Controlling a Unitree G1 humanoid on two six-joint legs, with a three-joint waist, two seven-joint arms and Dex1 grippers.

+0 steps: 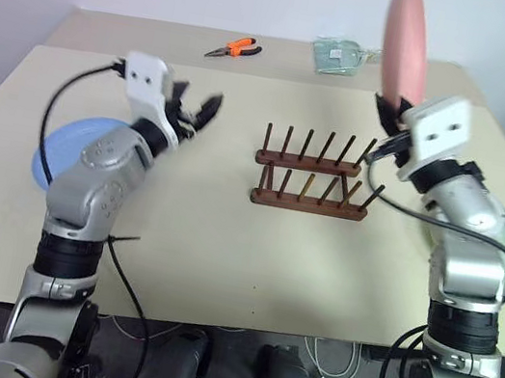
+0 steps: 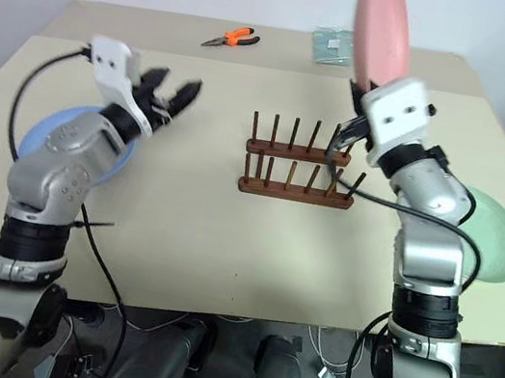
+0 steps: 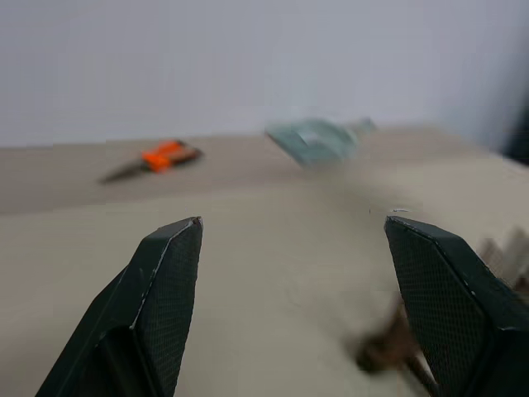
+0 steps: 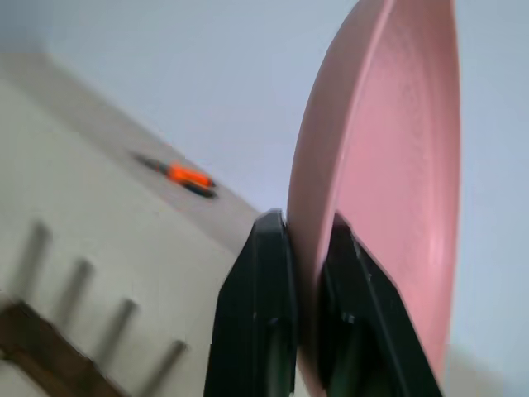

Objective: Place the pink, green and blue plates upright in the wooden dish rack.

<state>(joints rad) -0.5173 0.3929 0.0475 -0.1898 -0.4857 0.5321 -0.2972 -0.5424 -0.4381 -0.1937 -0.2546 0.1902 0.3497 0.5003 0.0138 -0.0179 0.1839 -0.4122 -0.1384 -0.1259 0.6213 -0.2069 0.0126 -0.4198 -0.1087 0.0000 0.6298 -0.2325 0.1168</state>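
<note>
Right claw clamped on pink plate rim, plate upright above wooden dish rack; light, stiff, smooth plastic, likely to pivot in rim pinch; left claw apart, empty

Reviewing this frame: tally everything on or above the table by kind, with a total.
Plates: 3 – pink plate, blue plate, green plate
Wooden dish rack: 1
Orange-handled pliers: 1
Greenish packet: 1
Total: 6
</note>
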